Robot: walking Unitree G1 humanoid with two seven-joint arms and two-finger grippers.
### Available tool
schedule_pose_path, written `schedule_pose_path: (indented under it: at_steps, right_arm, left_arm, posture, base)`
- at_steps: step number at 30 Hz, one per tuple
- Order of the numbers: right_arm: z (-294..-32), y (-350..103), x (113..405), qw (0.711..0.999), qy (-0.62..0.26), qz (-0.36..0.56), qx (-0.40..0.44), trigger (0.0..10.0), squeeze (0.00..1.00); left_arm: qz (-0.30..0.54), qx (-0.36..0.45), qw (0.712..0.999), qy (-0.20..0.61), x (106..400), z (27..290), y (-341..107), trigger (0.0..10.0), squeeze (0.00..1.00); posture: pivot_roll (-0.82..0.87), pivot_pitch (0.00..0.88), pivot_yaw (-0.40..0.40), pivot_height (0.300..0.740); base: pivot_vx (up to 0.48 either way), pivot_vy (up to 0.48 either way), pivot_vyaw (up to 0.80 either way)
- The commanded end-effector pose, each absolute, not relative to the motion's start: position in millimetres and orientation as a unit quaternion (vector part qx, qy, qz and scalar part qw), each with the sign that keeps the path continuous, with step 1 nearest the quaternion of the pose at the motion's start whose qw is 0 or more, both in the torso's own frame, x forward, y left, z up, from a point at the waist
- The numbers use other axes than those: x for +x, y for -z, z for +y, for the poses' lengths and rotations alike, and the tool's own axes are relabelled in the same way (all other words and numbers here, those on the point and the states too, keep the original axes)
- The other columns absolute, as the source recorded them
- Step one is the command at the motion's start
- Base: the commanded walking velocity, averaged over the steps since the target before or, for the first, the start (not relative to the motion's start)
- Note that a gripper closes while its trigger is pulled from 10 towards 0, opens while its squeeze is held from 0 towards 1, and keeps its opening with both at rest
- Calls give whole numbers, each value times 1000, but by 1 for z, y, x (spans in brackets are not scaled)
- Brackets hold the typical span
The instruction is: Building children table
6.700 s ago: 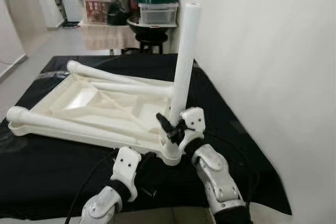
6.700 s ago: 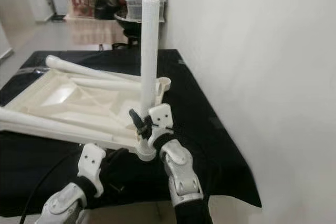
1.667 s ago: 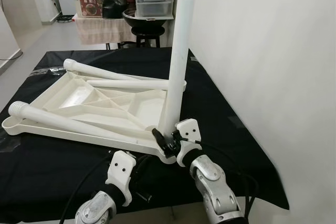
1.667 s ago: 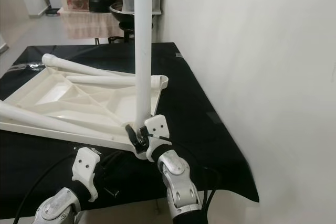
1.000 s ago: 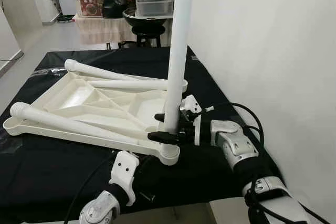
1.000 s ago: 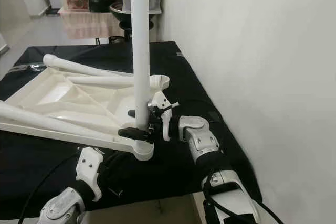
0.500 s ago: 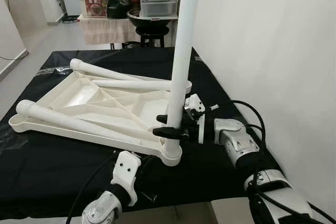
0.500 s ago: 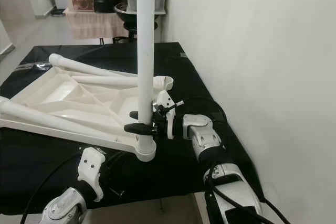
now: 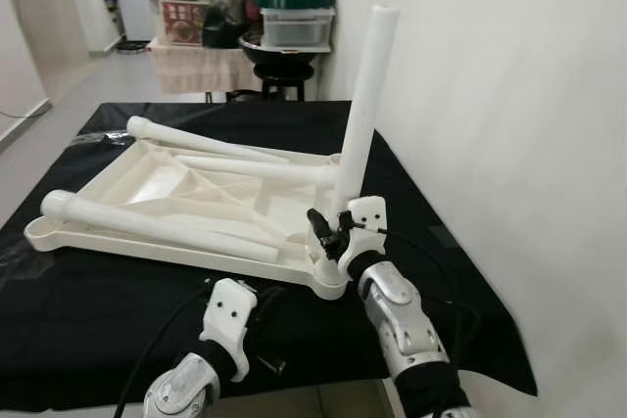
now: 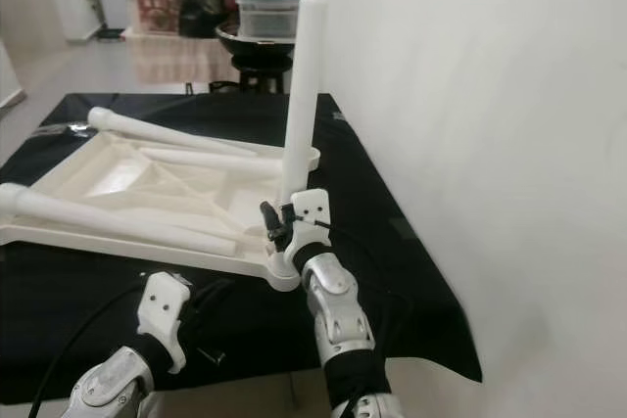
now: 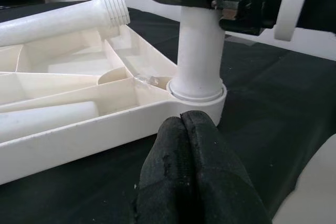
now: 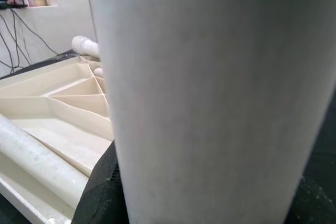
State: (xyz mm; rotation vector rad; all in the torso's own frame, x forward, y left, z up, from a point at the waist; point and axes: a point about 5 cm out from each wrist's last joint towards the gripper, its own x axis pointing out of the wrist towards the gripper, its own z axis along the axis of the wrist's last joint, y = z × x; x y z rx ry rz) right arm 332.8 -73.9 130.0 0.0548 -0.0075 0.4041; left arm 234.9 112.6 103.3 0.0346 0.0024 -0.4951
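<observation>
The white table top (image 9: 167,193) lies upside down on the black cloth. One white leg (image 9: 361,115) stands upright in the near right corner socket (image 9: 331,281), leaning a little to the right. My right gripper (image 9: 329,233) is shut on this upright leg (image 12: 210,98) just above the socket. Three loose legs lie across the table top: one (image 9: 147,224) near the front, two (image 9: 211,142) towards the back. My left gripper (image 11: 182,121) is shut with nothing in it, low at the front, just short of the corner socket (image 11: 197,95).
The black cloth (image 9: 88,320) covers the work table up to its front edge. A white wall (image 9: 509,95) runs close along the right. Behind the table a stool holds a pan and a green-lidded container (image 9: 292,15).
My right arm has swung from the right side of the leg back to the front, still gripping its base. The leg now leans slightly right. The camera shifted a little.
</observation>
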Motion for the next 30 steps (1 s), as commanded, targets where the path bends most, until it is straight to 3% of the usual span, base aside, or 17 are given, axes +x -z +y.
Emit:
schedule_pose_path:
  at_steps: [1,2,3,4,5,15,16,17,18,19,20,24,30]
  right_arm:
    - [-74,-107,326,980,-186,59,31,8941,0]
    - [-74,-107,326,980,-186,59,31,8941,0]
    - [-76,-108,326,982,-175,62,30,10000,533]
    - [-77,-111,326,984,-163,61,25,10000,533]
    - [-77,-114,326,986,-158,55,16,10000,1000]
    - [-73,-127,332,973,-230,17,-24,10000,1000]
    - [-78,-132,338,969,-241,6,-46,10000,867]
    - [-83,-137,344,969,-240,0,-61,10000,867]
    - [-95,-144,356,972,-225,-3,-71,10000,263]
    - [-103,-149,364,974,-213,-5,-76,10000,263]
    - [-113,-155,373,978,-188,-4,-87,10000,0]
    - [-141,-178,395,989,-99,-14,-108,10000,0]
    - [-149,-187,403,990,-68,-19,-121,10000,0]
  left_arm:
    - [7,14,970,244,236,112,-100,10000,0]
    - [7,14,970,244,236,112,-100,10000,0]
    - [7,12,969,245,236,111,-100,10000,0]
    - [7,13,969,247,236,111,-100,10000,0]
    - [6,14,969,247,237,110,-100,10000,0]
    - [5,13,970,245,237,110,-101,10000,0]
    - [5,12,969,245,237,110,-101,10000,0]
    - [5,12,969,246,237,110,-100,10000,0]
    - [6,11,969,247,237,110,-100,10000,0]
    - [6,11,969,247,236,110,-100,10000,0]
    - [7,10,969,248,237,110,-100,10000,0]
    - [6,13,969,246,236,110,-100,10000,0]
    - [6,14,970,243,235,110,-100,10000,0]
  posture:
    - [-14,0,-63,740]
    - [-14,0,-63,740]
    - [-13,0,-63,740]
    - [-13,0,-63,740]
    - [-11,0,-65,740]
    - [-9,0,-66,740]
    - [-8,0,-63,740]
    - [-8,0,-63,740]
    - [-6,0,-62,740]
    - [-6,0,-62,740]
    - [-6,0,-62,740]
    - [12,0,-73,740]
    - [21,0,-75,740]
  base:
    - [0,0,0]
    - [0,0,0]
    - [0,0,0]
    - [0,0,0]
    - [0,0,0]
    - [0,0,0]
    - [0,0,0]
    - [0,0,0]
    - [0,0,0]
    - [0,0,0]
    - [0,0,0]
    - [0,0,0]
    - [0,0,0]
